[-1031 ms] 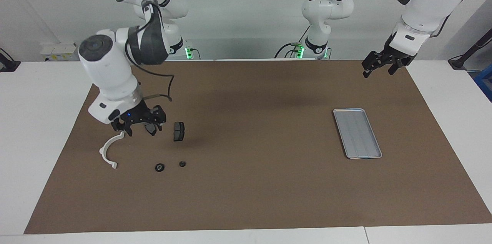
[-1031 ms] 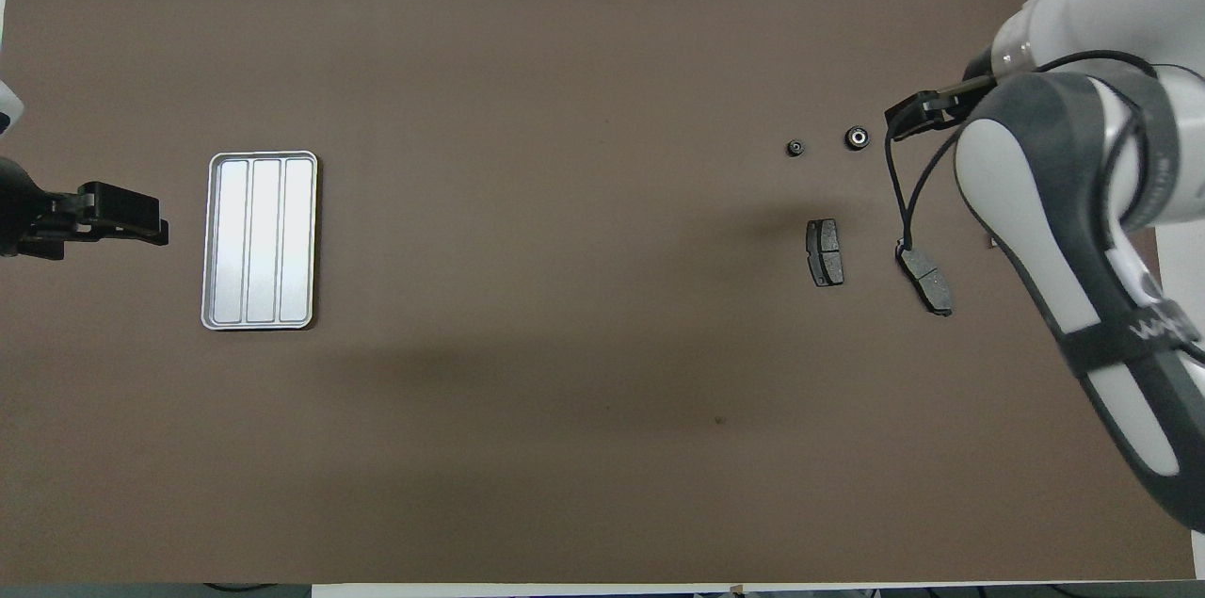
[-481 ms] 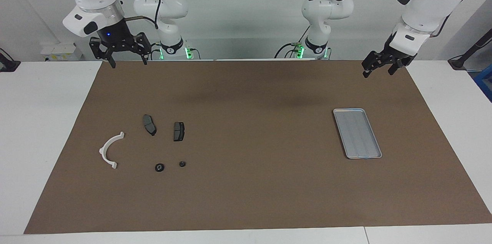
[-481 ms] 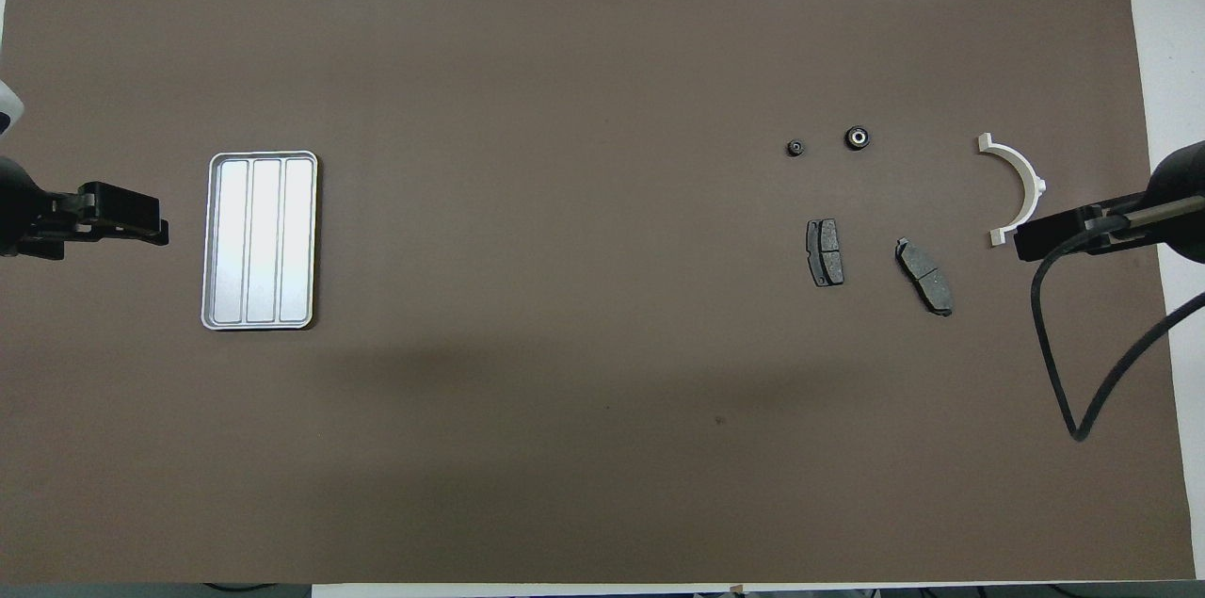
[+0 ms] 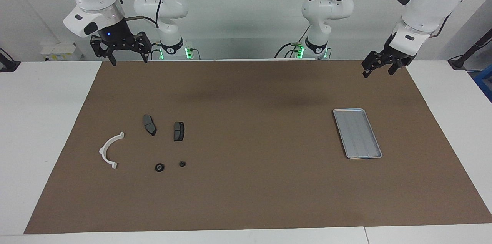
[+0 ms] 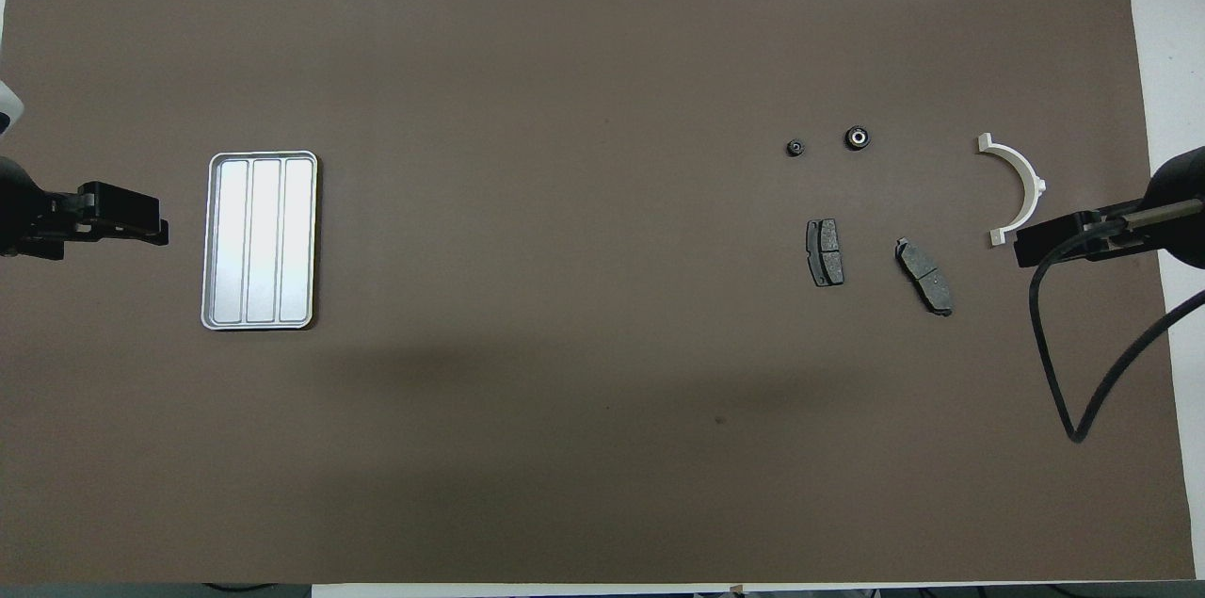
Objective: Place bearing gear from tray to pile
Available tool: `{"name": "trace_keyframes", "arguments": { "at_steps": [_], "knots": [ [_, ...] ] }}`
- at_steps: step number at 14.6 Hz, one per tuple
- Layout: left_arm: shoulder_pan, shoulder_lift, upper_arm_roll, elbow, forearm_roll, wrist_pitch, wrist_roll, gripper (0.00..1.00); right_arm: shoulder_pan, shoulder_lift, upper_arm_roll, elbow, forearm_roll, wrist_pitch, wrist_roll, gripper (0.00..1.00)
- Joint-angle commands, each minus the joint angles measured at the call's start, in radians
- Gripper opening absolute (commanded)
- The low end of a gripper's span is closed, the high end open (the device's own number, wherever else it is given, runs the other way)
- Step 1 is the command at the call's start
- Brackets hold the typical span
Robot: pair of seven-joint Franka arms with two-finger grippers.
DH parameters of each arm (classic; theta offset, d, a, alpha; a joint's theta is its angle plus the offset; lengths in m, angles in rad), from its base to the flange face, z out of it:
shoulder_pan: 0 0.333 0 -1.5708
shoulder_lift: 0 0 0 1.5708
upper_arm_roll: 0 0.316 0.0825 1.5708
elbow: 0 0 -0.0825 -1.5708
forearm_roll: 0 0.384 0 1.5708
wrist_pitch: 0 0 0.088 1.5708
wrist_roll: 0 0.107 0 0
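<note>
Overhead view: left gripper [image 6: 141, 226] enters at the frame's left edge, arm cropped; right gripper [image 6: 1036, 245] at the right edge, body cropped too, finger gap unreadable on both. Facing view: both arms cut off by the top edge. The two small black round parts [image 5: 159, 167] are too small to tell gear from bearing.

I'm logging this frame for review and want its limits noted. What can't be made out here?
- Two small round parts: too small in both views to tell a gear from a bearing.
- Left gripper: overhead, its body is cut off by the edge.
- Right gripper: overhead, its body is likewise cut off; its tip is just beside the white bracket.
</note>
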State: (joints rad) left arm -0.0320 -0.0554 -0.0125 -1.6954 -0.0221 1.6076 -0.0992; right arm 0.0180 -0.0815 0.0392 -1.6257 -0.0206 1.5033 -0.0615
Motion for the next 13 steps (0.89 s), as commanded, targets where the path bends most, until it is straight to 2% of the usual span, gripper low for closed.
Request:
{"name": "trace_keyframes", "arguments": {
  "at_steps": [1,13],
  "knots": [
    [0.012,-0.017,-0.01,-0.012,0.004,-0.011,0.003,1.0,-0.018,0.006,0.01,0.007,0.016,-0.008,0.012,1.0],
    [0.012,-0.015,-0.01,-0.012,0.004,-0.011,0.003,1.0,-0.02,-0.001,0.011,0.007,0.014,-0.023,0.014,1.0]
  ]
}}
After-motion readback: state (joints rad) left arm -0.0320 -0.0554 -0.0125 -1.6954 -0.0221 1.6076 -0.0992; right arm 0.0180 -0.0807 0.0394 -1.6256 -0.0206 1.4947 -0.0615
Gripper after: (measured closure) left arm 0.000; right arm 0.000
